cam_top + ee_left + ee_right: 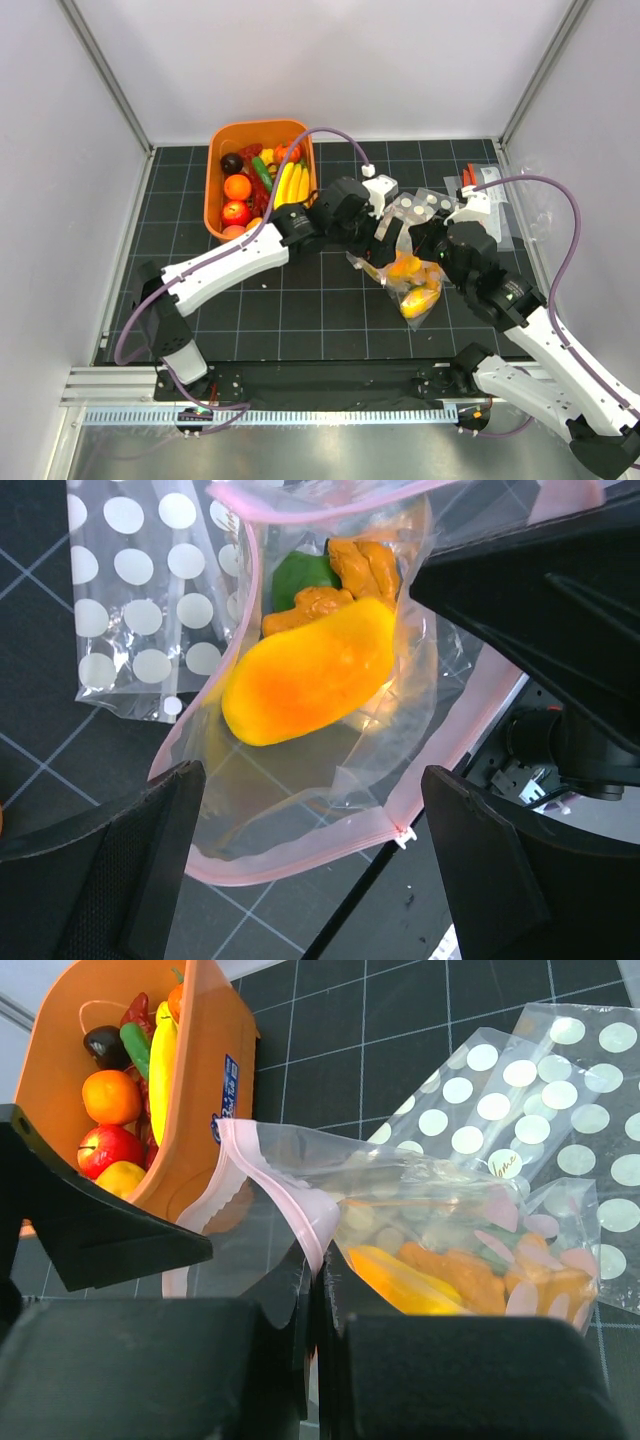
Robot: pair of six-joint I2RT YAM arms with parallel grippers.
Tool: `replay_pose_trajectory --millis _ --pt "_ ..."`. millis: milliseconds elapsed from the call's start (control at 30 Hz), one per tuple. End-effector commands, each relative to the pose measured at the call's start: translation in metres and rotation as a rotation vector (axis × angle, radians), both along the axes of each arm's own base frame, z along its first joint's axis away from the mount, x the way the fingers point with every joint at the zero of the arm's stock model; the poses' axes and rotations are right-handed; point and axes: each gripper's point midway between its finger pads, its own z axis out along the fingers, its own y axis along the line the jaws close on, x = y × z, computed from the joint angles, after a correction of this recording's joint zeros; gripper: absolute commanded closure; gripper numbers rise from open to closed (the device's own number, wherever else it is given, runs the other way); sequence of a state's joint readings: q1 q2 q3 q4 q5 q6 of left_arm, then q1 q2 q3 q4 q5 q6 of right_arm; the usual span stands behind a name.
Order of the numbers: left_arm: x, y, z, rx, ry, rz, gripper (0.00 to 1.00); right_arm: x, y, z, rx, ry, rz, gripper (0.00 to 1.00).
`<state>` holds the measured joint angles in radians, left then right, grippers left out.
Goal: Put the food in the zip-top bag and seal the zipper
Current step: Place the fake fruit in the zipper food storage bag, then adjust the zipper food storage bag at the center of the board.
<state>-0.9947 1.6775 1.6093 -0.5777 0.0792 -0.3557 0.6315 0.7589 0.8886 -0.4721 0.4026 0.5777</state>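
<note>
The clear zip-top bag (412, 285) lies mid-table with its mouth open. In the left wrist view a yellow-orange toy fruit (305, 675), a green piece (305, 572) and orange pieces (365, 565) lie inside it. The pale pink zipper (290, 855) curves round the mouth, with a small white slider (403, 834) at one corner. My left gripper (310, 880) is open and empty, its fingers (120, 880) spread just above the bag's mouth. My right gripper (320, 1260) is shut on the pink zipper (300, 1200) at the bag's edge and holds it up.
An orange bin (215, 190) at the back left holds more toy fruit, including bananas (290, 185) and a red apple (236, 212). White-polka-dotted bags (420, 208) lie behind the zip-top bag. Small clear bags with red strips (480, 180) lie at the back right.
</note>
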Motion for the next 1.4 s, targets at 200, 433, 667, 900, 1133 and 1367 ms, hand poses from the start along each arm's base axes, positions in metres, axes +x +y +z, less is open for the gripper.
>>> replay_pose_trajectory --millis 200,433,667,900,1133,1367 --pt "0.002 0.030 0.077 -0.107 -0.148 0.086 0.07 0.006 -0.001 0.016 0.039 -0.053 -0.028 0.99" --pt "0.034 0.068 0.090 -0.141 -0.227 0.402 0.00 0.002 -0.001 0.018 0.032 -0.060 -0.005 0.99" --pt "0.030 0.058 0.071 -0.149 -0.157 0.396 0.00 -0.004 0.003 0.025 0.066 -0.128 0.039 0.99" --pt "0.034 0.071 0.003 0.010 -0.235 0.340 0.00 -0.001 0.028 0.018 0.077 -0.144 0.156 0.99" --pt "0.018 0.071 0.020 -0.189 -0.322 0.302 0.12 0.002 0.034 0.015 0.058 -0.124 0.180 0.99" --pt "0.019 0.064 -0.009 -0.100 -0.286 0.267 0.73 0.002 0.058 0.009 0.082 -0.091 0.280 0.99"
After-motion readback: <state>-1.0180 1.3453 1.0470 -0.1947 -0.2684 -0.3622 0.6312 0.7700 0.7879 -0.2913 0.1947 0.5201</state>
